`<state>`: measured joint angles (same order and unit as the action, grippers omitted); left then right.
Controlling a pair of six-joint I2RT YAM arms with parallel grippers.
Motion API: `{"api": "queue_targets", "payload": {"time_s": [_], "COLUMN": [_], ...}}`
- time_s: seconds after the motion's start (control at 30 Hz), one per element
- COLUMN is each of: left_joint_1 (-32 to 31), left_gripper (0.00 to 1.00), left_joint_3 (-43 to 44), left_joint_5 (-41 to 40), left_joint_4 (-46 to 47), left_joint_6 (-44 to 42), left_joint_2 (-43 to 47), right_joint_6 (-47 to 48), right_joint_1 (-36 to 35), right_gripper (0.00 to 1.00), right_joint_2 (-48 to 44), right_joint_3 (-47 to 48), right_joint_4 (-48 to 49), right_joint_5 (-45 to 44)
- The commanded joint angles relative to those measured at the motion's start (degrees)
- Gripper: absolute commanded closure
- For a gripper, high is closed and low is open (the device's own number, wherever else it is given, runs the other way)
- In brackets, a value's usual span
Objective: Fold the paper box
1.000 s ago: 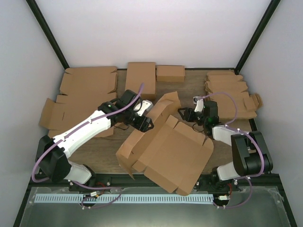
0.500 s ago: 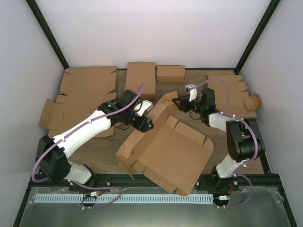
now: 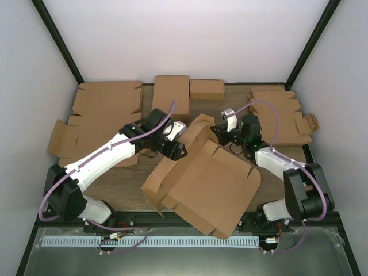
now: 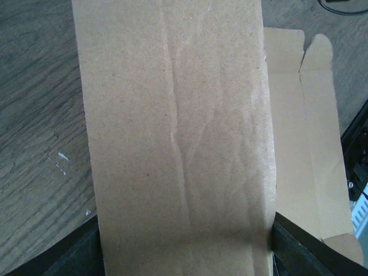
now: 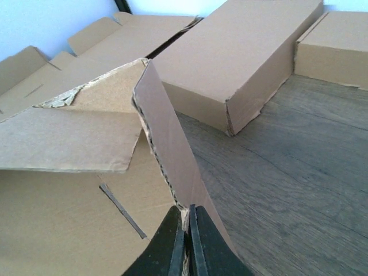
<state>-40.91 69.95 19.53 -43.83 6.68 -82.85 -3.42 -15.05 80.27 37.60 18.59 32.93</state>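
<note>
Paper box (image 4: 178, 138) panel fills the centre from 12 to 6 o'clock, creased lengthwise. Dark fingers (image 4: 77, 256) at 7 and 5 o'clock flank its edges (contact unclear). More of it, with rounded flaps, at 3 o'clock. Wooden table (image 4: 40, 115) at 9 o'clock.

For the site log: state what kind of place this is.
Likely a robot test cell: white walls framed by black posts, a wooden table, stacks of flat cardboard blanks, a half-folded paper box.

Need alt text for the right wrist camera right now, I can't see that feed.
The right gripper, jaws shut, pinches the lower edge of an upright flap of the paper box, whose flat panels spread to the left. Behind the flap, a closed cardboard box sits on the wooden table.
</note>
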Motion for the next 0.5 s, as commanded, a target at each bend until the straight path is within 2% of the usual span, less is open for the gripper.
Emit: {"api": "queue_targets", "payload": {"time_s": [0.0, 0.17, 0.37, 0.47], "left_joint_1": [-0.73, -0.8, -0.76, -0.8], "left_gripper": [0.34, 0.34, 0.35, 0.35], "left_joint_3": [1.43, 1.25, 1.5, 1.22], "left_joint_5": [-0.13, -0.8, -1.07, -0.67], "left_joint_4": [1.03, 1.28, 1.57, 2.03], "left_joint_6": [-0.1, 0.42, 0.77, 1.29], "left_joint_2": [0.3, 0.34, 0.12, 0.39], "right_joint_6": [-1.13, -8.19, -12.87, -16.28], "right_joint_1": [-5.0, -7.18, -10.83, -11.23], "right_gripper": [0.99, 0.99, 0.99, 0.99], "right_joint_2": [-6.15, -11.35, -8.67, -10.12], "right_joint_3": [-0.6, -3.25, 1.97, -0.58], "right_joint_4": [-4.89, -4.48, -10.21, -10.05], "right_joint_5": [-7.2, -8.36, -12.11, -14.75]}}
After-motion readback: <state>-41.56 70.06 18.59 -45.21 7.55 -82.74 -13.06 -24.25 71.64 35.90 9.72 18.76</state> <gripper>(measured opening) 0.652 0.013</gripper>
